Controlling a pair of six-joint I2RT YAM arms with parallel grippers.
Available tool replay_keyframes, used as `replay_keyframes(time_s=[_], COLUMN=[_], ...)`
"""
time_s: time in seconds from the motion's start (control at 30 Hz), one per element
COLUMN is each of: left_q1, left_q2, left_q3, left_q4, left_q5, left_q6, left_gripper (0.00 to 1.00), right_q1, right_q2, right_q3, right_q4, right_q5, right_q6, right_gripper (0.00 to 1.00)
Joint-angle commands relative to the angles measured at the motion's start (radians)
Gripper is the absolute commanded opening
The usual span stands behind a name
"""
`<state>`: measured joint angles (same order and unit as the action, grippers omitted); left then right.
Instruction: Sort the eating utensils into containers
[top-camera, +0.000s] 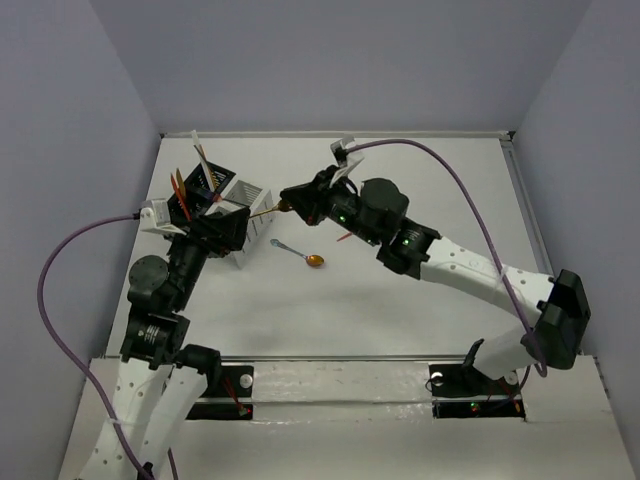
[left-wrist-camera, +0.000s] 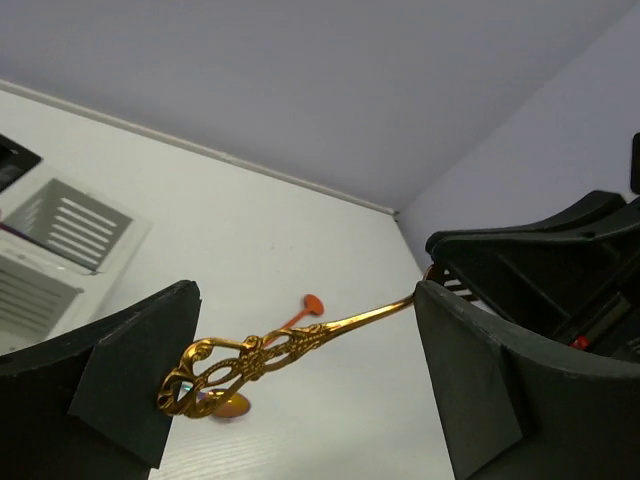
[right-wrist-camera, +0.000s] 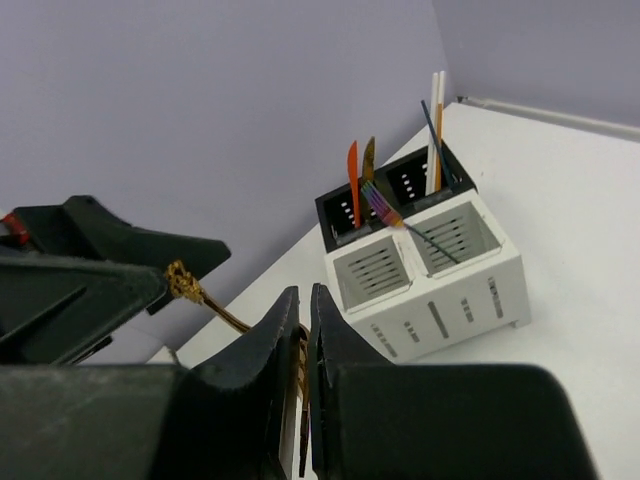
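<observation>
My right gripper (top-camera: 291, 199) (right-wrist-camera: 305, 305) is shut on the head end of an ornate gold utensil (top-camera: 264, 212) (left-wrist-camera: 262, 355) and holds it level above the table. Its filigree handle (right-wrist-camera: 184, 281) reaches between the wide-open fingers of my left gripper (top-camera: 236, 226) (left-wrist-camera: 300, 385), its end at the left pad (left-wrist-camera: 130, 390). The white caddy (top-camera: 247, 196) (right-wrist-camera: 440, 270) and the black caddy (top-camera: 203, 180) (right-wrist-camera: 395, 190) stand side by side at the far left and hold several utensils upright. A spoon with a copper bowl (top-camera: 315, 262) (left-wrist-camera: 228, 405) lies on the table.
An orange-red utensil (top-camera: 343, 238) (left-wrist-camera: 305, 307) lies on the table under my right arm. The white caddy's slotted wall (left-wrist-camera: 62, 228) is close on the left in the left wrist view. The back wall runs just behind the caddies.
</observation>
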<state>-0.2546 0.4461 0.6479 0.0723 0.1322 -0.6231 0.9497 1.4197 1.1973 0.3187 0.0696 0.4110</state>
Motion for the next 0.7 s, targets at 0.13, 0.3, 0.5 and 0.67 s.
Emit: replay_keyframes(time_s=[0.13, 0.3, 0.5, 0.67], left_q1=[-0.003, -0.003, -0.003, -0.003], left_q2=[-0.11, -0.138, -0.139, -0.141], left_q3=[0.119, 0.075, 0.059, 0.056], left_q4=[-0.22, -0.207, -0.203, -0.201], left_q5=[-0.301, -0.339, -0.306, -0.289], left_q6=[0.259, 0.276, 0.28, 0.28], left_gripper=[0.99, 0.99, 0.99, 0.99], right_q1=[-0.046, -0.046, -0.046, -0.046], right_q2=[0.293, 0.493, 0.596, 0.636], right_q3=[0.433, 0.651, 0.771, 0.823], right_q4=[-0.383, -0.509, -0.504, -0.51], right_q5=[0.128, 0.212, 0.262, 0.271], right_q6=[-0.326, -0.45, -0.485, -0.48], right_gripper=[0.07, 0.07, 0.07, 0.07])
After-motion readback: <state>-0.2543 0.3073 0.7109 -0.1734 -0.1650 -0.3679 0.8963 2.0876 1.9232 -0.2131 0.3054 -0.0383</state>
